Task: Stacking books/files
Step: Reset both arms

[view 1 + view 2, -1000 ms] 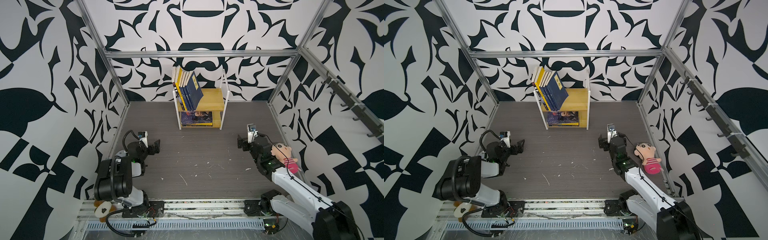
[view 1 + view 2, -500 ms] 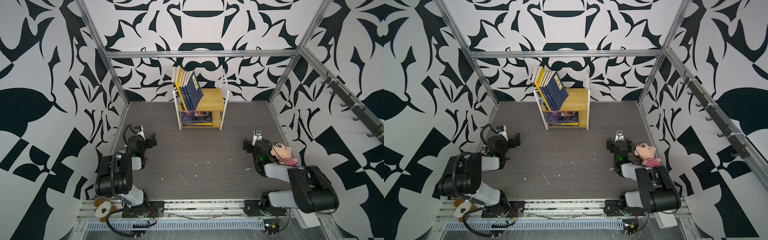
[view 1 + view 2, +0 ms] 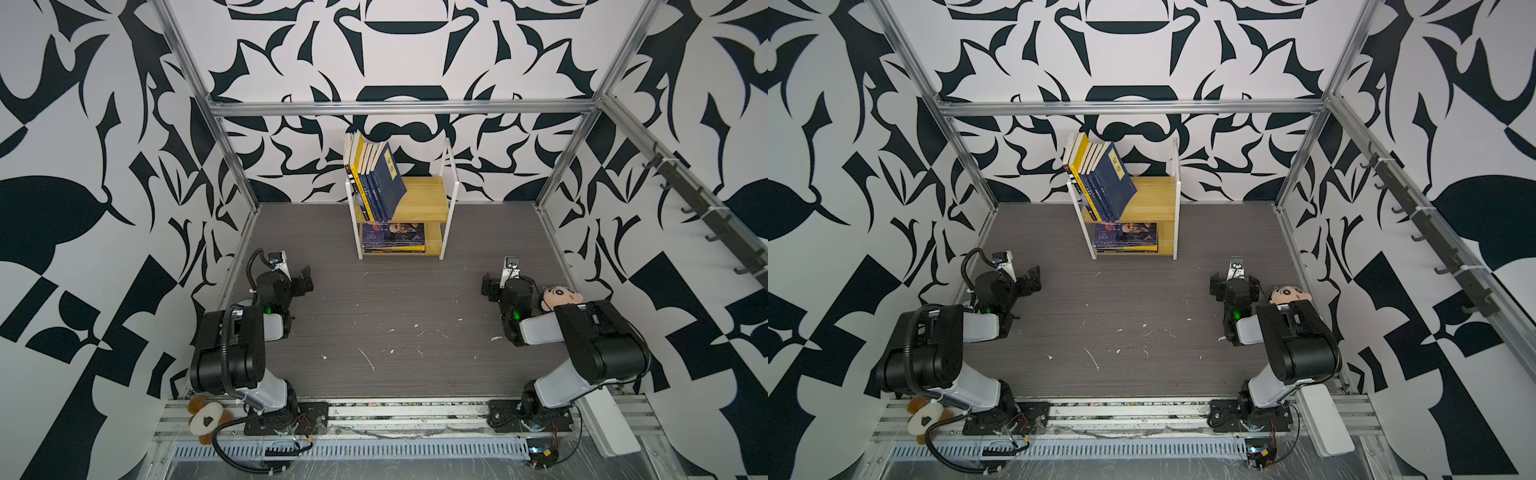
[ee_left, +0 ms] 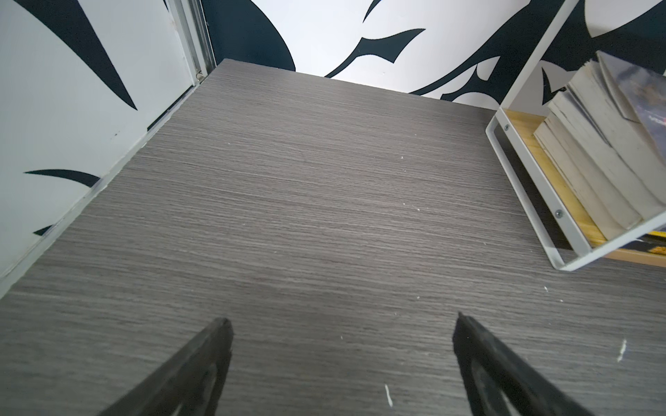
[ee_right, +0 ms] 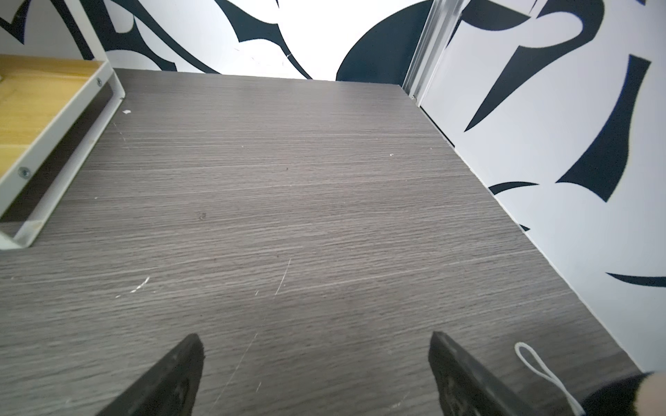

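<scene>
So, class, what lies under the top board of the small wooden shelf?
A flat stack of books lies on the lower board, a dark cover with a face uppermost. The top board hides the stack's rear part, so the count is unclear.

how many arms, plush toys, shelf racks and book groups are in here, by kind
robot arms: 2, left arm and right arm
plush toys: 2, brown and white plush by the left base, cartoon-face plush by the right arm
shelf rack: 1
book groups: 2, leaning row of books on the top shelf, flat pile of books on the lower shelf
total: 7
</scene>
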